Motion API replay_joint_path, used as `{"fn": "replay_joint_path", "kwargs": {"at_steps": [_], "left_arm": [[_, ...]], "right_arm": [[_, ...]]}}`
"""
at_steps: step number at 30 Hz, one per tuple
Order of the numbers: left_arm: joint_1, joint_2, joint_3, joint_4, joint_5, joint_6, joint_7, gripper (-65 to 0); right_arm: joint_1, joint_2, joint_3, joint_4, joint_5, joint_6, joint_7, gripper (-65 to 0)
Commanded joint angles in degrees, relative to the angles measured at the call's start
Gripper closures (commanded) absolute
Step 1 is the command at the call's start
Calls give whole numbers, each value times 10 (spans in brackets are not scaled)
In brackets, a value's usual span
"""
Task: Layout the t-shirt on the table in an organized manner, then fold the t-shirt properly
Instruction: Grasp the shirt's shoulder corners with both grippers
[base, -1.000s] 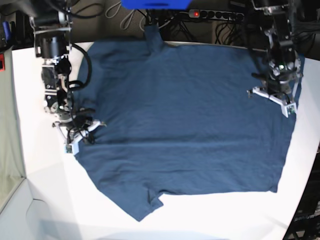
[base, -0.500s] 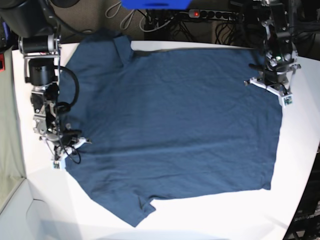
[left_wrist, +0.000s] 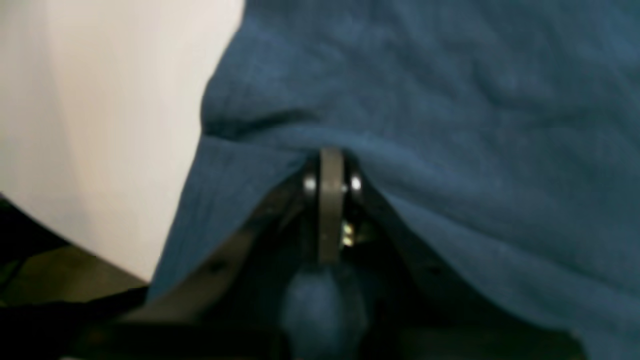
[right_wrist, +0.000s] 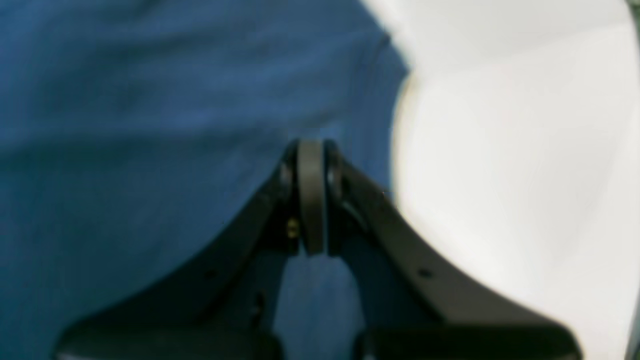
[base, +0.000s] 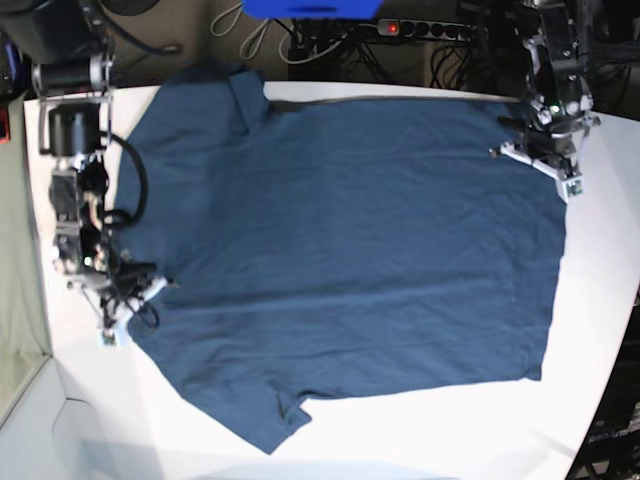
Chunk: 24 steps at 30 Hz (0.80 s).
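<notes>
In the left wrist view the left hand (left_wrist: 331, 165) is shut and empty above the navy t-shirt (left_wrist: 450, 100), with the white surface (left_wrist: 100, 125) to the cloth's left. In the right wrist view the right hand (right_wrist: 311, 160) is shut and empty above the shirt near its edge, the surface lying to the right. From the base view the t-shirt (base: 350, 260) lies spread nearly flat across the surface (base: 590, 360), with the shut grippers over it near its right and left edges.

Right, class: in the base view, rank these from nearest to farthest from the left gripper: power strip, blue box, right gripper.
From the left gripper:
1. Power strip, top edge, just beside it.
2. Blue box, top centre.
3. Right gripper, opposite side, low.
</notes>
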Motion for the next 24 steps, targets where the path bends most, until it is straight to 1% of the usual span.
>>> {"fn": "replay_joint_path", "kwargs": {"at_steps": [1, 3, 6, 11, 12, 14, 18, 22, 24], "left_arm": [[-9, -3, 0, -9, 2, 2, 15, 0], [-25, -3, 1, -27, 2, 2, 15, 0], [-45, -3, 1, -41, 3, 2, 15, 0], [-76, -4, 1, -56, 3, 1, 15, 0], [-83, -10, 1, -62, 3, 1, 15, 0], [-92, -21, 5, -72, 3, 1, 15, 0], [-97, -27, 1, -79, 3, 1, 15, 0], [-90, -28, 1, -56, 2, 1, 23, 0], [-69, -27, 1, -33, -1, 1, 23, 0]], "right_arm": [[1, 7, 3, 39, 4, 0, 5, 0], [-34, -3, 3, 94, 3, 0, -15, 0], [-87, -6, 3, 183, 1, 0, -49, 0], [-148, -8, 3, 272, 1, 0, -85, 0], [-159, -8, 3, 285, 1, 0, -94, 0], [-172, -8, 3, 303, 1, 0, -115, 0], [-195, -8, 3, 325, 2, 0, -156, 0], [-211, -8, 2, 330, 2, 0, -160, 0], [-213, -8, 2, 329, 2, 0, -160, 0]]}}
